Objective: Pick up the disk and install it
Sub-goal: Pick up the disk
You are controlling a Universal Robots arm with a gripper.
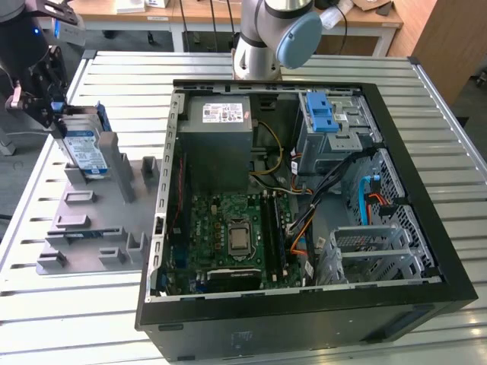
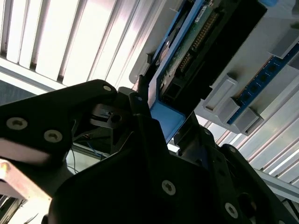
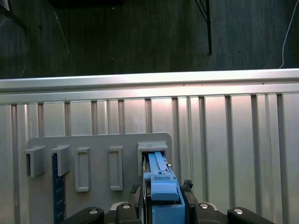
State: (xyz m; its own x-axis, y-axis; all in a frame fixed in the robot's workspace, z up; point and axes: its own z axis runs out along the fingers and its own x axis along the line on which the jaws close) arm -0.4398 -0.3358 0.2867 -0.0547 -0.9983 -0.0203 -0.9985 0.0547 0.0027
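On slatted table [image 1: 114, 68] | gripper [image 1: 55, 114] clamps upright disk [image 1: 82, 152] | dark floor [image 3: 140, 32] beyond

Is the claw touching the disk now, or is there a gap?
Touching. In the first wrist view the fingers of the claw sit flush against both sides of the disk, on its blue frame; no gap.

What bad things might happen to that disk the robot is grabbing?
The jaws pinch the disk only at the end of its blue frame, so it might slip or tilt. It stands in a slot of the grey holder; a crooked lift might jam it. Cables cross the computer case and might snag it.
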